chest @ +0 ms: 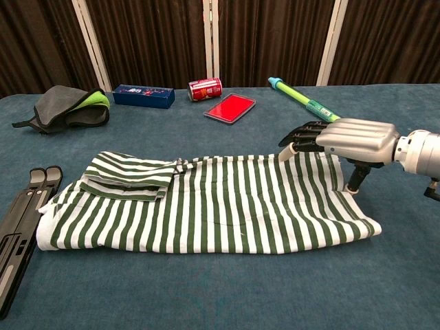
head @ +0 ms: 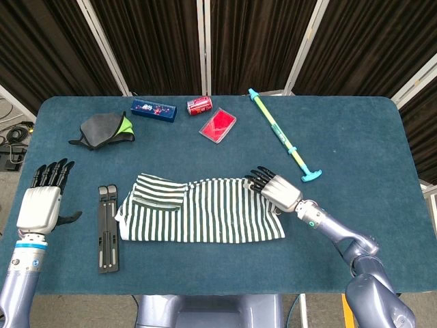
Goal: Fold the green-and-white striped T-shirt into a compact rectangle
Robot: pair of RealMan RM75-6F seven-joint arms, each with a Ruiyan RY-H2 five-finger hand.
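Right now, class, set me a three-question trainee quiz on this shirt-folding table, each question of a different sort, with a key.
1. True or false: the right hand is over the striped T-shirt.
2. Which object lies nearest the shirt's sleeve end? A) red can B) black folding stand C) green stick
3. Fill in: the left hand holds ____.

Key: 1 true, it is at the shirt's far right corner. 2 B. 3 nothing; its fingers are spread, off the shirt.
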